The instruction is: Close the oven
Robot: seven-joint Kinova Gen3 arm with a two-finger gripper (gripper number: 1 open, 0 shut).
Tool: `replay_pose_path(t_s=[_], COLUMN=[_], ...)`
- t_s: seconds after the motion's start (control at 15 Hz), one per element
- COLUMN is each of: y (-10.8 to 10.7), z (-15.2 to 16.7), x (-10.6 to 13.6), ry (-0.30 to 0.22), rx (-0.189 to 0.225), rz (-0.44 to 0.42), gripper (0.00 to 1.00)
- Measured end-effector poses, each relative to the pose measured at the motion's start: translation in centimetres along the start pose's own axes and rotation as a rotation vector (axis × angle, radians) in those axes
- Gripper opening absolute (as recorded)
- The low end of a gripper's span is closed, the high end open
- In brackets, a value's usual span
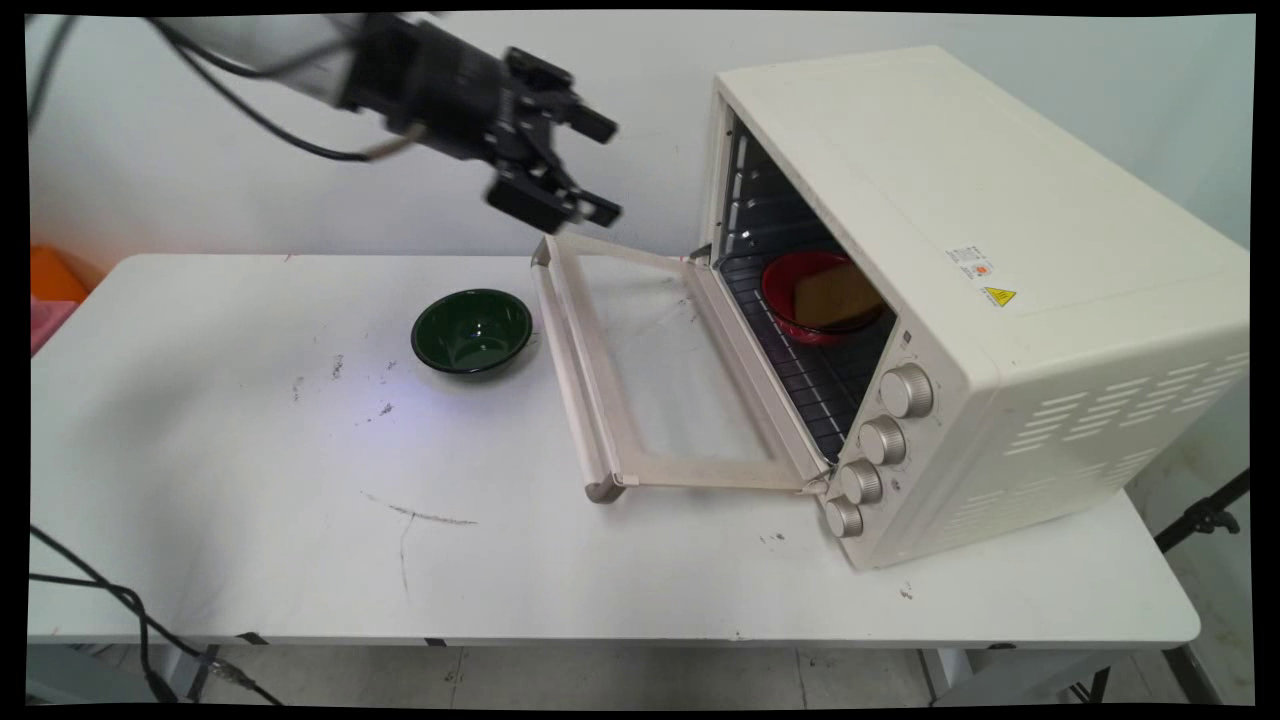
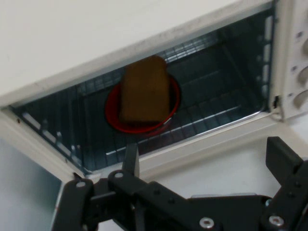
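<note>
My gripper (image 1: 608,168) hangs open and empty in the air, above the far end of the lowered oven door (image 1: 655,375) and left of the oven's mouth. The cream toaster oven (image 1: 960,290) stands on the right of the table with its door folded flat. On its wire rack sits a red plate (image 1: 808,300) carrying a slice of brown bread (image 1: 835,295). In the hand view I look into the oven at the red plate (image 2: 115,118) and the bread (image 2: 144,90), with my gripper (image 2: 204,166) below them. A dark green bowl (image 1: 471,331) rests on the table left of the door.
Several round knobs (image 1: 880,440) run down the oven's front right. Black cables (image 1: 120,600) cross the table's near left corner. An orange object (image 1: 55,275) lies beyond the table's left end. A wall stands close behind the table.
</note>
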Motion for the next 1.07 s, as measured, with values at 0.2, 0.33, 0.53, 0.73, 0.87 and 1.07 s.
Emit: replay_pose_path(t_s=[0.2, 0.33, 0.53, 0.73, 0.87, 1.07], y=[0.9, 1.7, 2.8, 3.6, 4.1, 4.2], z=[-4.5, -6.9, -9.4, -10.4, -10.4, -9.2], x=[-1.4, -2.8, -5.4, -8.0, -9.6, -11.7], ry=[0.021, 0.020, -0.010, -0.048, -0.079, -0.137], rx=[-0.035, -0.052, -0.070, -0.073, -0.079, -0.074], rz=[-0.085, -0.139, -0.213, -0.265, -0.291, -0.323], gripper=[1.00, 1.00, 1.00, 1.00, 1.00, 1.00])
